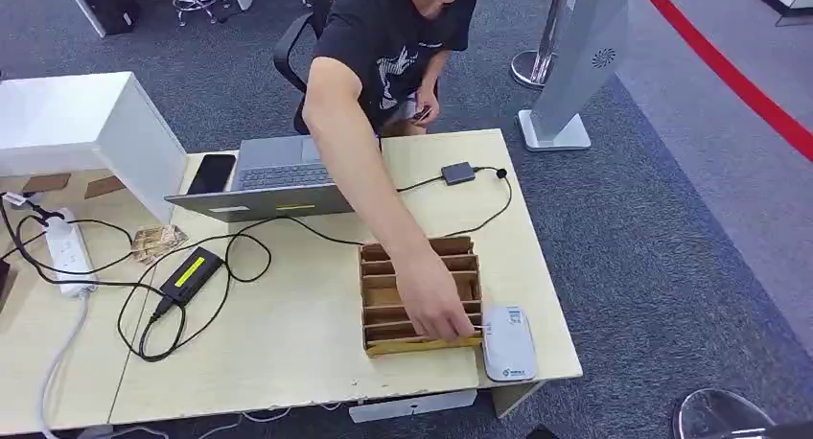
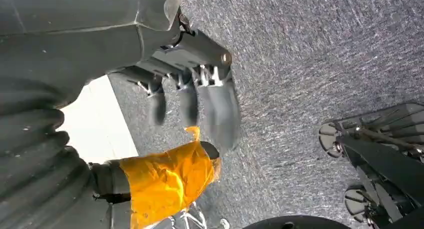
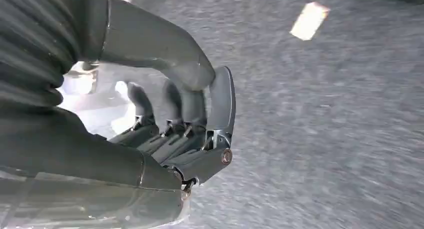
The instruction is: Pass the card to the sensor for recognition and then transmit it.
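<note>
In the cardboard rack point(image 1: 419, 293), under a person's hand point(image 1: 436, 310) beside the white sensor point(image 1: 507, 342), the card looks thin, stiff and light, best pinched by its upper edge, while the left hand point(image 2: 192, 96) and right hand point(image 3: 185, 119) hang empty with fingers loosely apart.

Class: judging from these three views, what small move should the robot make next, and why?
Probably wait. A person's hand is in the card box beside the white sensor, and the left hand and right hand hang over carpet holding nothing.

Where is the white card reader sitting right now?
In the head view, the white card reader lies at the table's near right corner, beside the cardboard slotted tray, where a person's hand reaches.
</note>
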Tool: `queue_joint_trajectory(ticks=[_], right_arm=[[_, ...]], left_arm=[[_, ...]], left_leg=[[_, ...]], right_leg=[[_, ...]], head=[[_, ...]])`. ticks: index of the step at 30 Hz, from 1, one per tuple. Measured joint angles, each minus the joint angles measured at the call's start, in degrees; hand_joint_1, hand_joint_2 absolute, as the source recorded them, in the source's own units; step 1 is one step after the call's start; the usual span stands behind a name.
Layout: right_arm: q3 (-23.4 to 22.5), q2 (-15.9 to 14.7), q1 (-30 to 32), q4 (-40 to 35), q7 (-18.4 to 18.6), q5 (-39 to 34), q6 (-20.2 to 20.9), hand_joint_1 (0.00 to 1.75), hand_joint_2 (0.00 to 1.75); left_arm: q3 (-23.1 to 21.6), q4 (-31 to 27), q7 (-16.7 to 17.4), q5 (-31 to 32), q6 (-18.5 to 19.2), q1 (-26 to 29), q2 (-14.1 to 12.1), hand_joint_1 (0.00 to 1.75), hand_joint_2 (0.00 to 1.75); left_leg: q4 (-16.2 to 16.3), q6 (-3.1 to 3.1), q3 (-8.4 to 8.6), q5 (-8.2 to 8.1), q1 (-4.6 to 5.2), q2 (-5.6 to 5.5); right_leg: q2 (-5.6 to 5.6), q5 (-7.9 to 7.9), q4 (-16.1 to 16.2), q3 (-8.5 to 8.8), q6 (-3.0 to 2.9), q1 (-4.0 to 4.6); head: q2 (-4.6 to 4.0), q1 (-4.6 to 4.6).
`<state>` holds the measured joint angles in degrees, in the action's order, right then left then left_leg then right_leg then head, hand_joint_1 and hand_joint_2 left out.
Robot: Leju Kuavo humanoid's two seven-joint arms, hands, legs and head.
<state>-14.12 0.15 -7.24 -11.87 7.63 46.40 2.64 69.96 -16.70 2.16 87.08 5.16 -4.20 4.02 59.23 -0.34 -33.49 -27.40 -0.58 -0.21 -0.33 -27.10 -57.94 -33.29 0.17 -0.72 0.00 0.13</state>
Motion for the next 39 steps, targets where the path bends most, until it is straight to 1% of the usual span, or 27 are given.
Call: queue_joint_trajectory(ticks=[3, 4, 5, 6, 7, 9, 12, 17, 20, 21, 24, 27, 28, 29, 31, 32, 33, 34, 36, 39], right_arm=[[0.83, -0.20, 0.96, 0.09, -0.07, 2.05, -1.31, 1.75, 1.75], [0.87, -0.20, 0.96, 0.09, -0.37, 2.14, -1.84, 1.08, 1.75], [0.90, -0.20, 0.86, 0.07, -0.96, 2.10, -2.82, 0.00, 1.75], [0.90, -0.20, 0.67, 0.07, -1.31, 1.96, -3.43, 0.00, 1.75], [0.90, -0.20, 0.40, 0.07, -1.84, 1.61, -3.80, 0.00, 1.75], [0.90, -0.17, -0.48, 0.02, -2.56, 1.81, -4.04, 0.00, 1.75], [1.38, 0.33, -2.02, 0.02, -2.58, 4.15, -3.71, 0.00, 1.75], [1.66, 0.94, -3.14, 0.04, -1.29, 5.38, -1.42, 0.00, 1.75], [1.66, 0.94, -3.14, 0.04, -1.12, 5.46, -1.11, 0.00, 1.75], [1.66, 0.94, -3.14, 0.04, -0.65, 5.44, -1.09, 0.00, 1.75], [1.62, 0.92, -3.09, 0.11, 2.65, 4.78, -0.83, 0.00, 1.75], [1.57, 0.92, -3.05, 0.17, 3.84, 4.48, -0.50, 0.00, 1.75], [1.44, 0.92, -3.04, 0.20, 4.48, 4.24, -0.35, 0.73, 1.75], [1.18, 0.92, -3.04, 0.22, 5.05, 3.96, -0.20, 1.66, 1.75], [0.61, 0.92, -2.95, 0.26, 4.96, 3.69, 0.72, 1.69, 1.75], [0.57, 0.90, -2.53, 0.24, 3.56, 4.77, 1.71, 1.66, 1.75], [0.63, 0.81, -1.83, 0.17, 1.63, 5.95, 2.21, 1.68, 1.75], [0.76, 0.75, -0.99, 0.11, -1.08, 7.17, 2.49, 1.71, 1.75], [0.81, 0.70, 0.54, 0.11, -4.15, 8.21, 2.47, 1.64, 1.75], [0.81, 0.59, 1.59, 0.11, -5.23, 8.78, 2.32, 1.66, 1.75]], left_arm=[[0.00, 0.00, 0.00, -0.04, 0.00, 0.02, 0.07, 1.75, 1.75], [0.00, 0.00, 0.00, -0.04, 0.00, 0.01, 0.09, 1.64, 1.75], [0.00, 0.00, 0.00, -0.07, 0.00, -0.01, 0.11, 1.40, 1.75], [0.00, 0.00, 0.02, -0.07, 0.00, -0.01, 0.13, 0.02, 1.75], [0.00, 0.00, 0.02, -0.07, 0.00, 0.00, 0.13, 0.00, 1.75], [0.00, 0.00, 0.17, -0.07, -0.02, 0.00, 0.13, 0.00, 1.75], [0.00, 0.00, 0.22, -0.04, 0.00, -0.04, 0.13, 0.00, 1.75], [0.00, 0.00, 0.24, 0.11, 0.00, -0.05, 0.09, 0.00, 1.75], [0.00, 0.00, 0.24, 0.13, 0.00, -0.06, 0.04, 0.00, 1.75], [0.00, 0.00, 0.24, 0.15, 0.00, -0.08, 0.04, 0.00, 1.75], [-0.11, 0.00, 0.24, 0.28, 0.00, -0.12, 0.02, 0.00, 1.75], [-0.41, 0.00, 0.22, 0.35, 0.00, -0.17, -0.04, 0.00, 1.75], [-0.52, 0.00, 0.22, 0.35, 0.00, -0.22, -0.07, 0.10, 1.75], [-0.65, 0.00, 0.22, 0.35, 0.00, -0.24, -0.09, 1.73, 1.75], [-1.03, 0.00, 0.22, 0.28, 0.18, -0.24, -0.13, 1.75, 1.75], [-1.03, 0.00, 0.46, 0.00, 0.44, -0.27, -0.15, 1.75, 1.75], [-0.98, 0.00, 0.70, -0.33, 0.48, -0.25, -0.15, 1.75, 1.75], [-0.85, 0.00, 0.72, -0.85, 0.55, -0.16, -0.15, 1.75, 1.75], [-0.81, 0.00, 0.74, -1.18, 0.53, 0.06, -0.15, 1.75, 1.75], [-0.79, 0.00, 0.74, -1.31, 0.44, 0.05, -0.15, 1.75, 1.75]], left_leg=[[0.00, -0.06, -0.03, -0.05, 0.00, 0.05], [0.00, -0.05, -0.03, -0.06, 0.00, 0.09], [0.00, -0.05, -0.02, -0.05, 0.00, 0.10], [0.00, -0.05, -0.01, -0.05, 0.00, 0.10], [0.00, -0.06, -0.01, -0.04, -0.01, 0.11], [0.00, -0.08, 0.00, -0.02, -0.02, 0.11], [0.00, -0.12, 0.08, 0.02, -0.03, 0.12], [0.00, -0.10, 0.08, 0.04, -0.04, 0.10], [0.00, -0.10, 0.06, 0.03, -0.03, 0.11], [0.00, -0.10, 0.06, 0.02, -0.03, 0.12], [0.00, -0.10, 0.05, 0.02, -0.02, 0.10], [0.00, -0.10, 0.06, 0.01, -0.02, 0.12], [0.00, -0.09, 0.07, 0.01, -0.02, 0.13], [0.00, -0.10, 0.07, 0.02, -0.02, 0.13], [0.01, -0.10, 0.09, 0.02, -0.02, 0.12], [0.01, -0.10, 0.10, 0.02, -0.03, 0.12], [0.00, -0.11, 0.10, 0.00, -0.03, 0.09], [0.00, -0.11, 0.08, 0.00, -0.03, 0.06], [0.00, -0.11, 0.02, 0.00, -0.03, 0.04], [-0.01, -0.11, 0.01, -0.01, -0.03, 0.08]], right_leg=[[0.03, 0.00, 0.00, -0.01, 0.00, 0.00], [0.06, 0.00, 0.00, 0.00, 0.00, 0.00], [0.06, 0.01, 0.00, 0.00, -0.01, -0.01], [0.06, 0.01, 0.00, 0.00, -0.01, -0.01], [0.06, 0.02, 0.00, 0.01, -0.02, -0.01], [0.06, 0.04, -0.01, 0.01, -0.04, -0.01], [0.07, 0.06, -0.02, 0.02, -0.07, 0.00], [0.06, 0.05, -0.03, 0.01, -0.07, 0.00], [0.06, 0.05, -0.02, 0.01, -0.06, 0.00], [0.07, 0.04, -0.02, 0.00, -0.06, 0.00], [0.06, 0.03, -0.02, 0.00, -0.04, -0.01], [0.08, 0.04, -0.02, 0.00, -0.04, -0.01], [0.08, 0.04, -0.01, 0.00, -0.04, -0.01], [0.08, 0.04, -0.02, 0.00, -0.04, -0.01], [0.08, 0.04, -0.01, -0.01, -0.04, -0.01], [0.08, 0.03, -0.01, 0.01, -0.04, -0.01], [0.05, 0.03, -0.01, 0.03, -0.04, -0.01], [0.02, 0.02, -0.01, 0.04, -0.04, -0.01], [0.01, 0.02, -0.02, 0.01, -0.04, -0.01], [0.05, 0.02, -0.02, -0.02, -0.04, 0.00]], head=[[0.00, 0.00], [0.00, 0.00], [0.00, 0.00], [0.00, 0.00], [0.02, 0.00], [0.00, 0.00], [0.00, 0.00], [0.00, 0.00], [0.00, 0.00], [0.00, 0.00], [0.00, 0.00], [0.00, 0.00], [0.00, 0.00], [0.00, 0.00], [0.00, 0.00], [0.00, 0.00], [0.00, 0.00], [0.00, 0.00], [0.00, 0.00], [0.02, 0.02]])
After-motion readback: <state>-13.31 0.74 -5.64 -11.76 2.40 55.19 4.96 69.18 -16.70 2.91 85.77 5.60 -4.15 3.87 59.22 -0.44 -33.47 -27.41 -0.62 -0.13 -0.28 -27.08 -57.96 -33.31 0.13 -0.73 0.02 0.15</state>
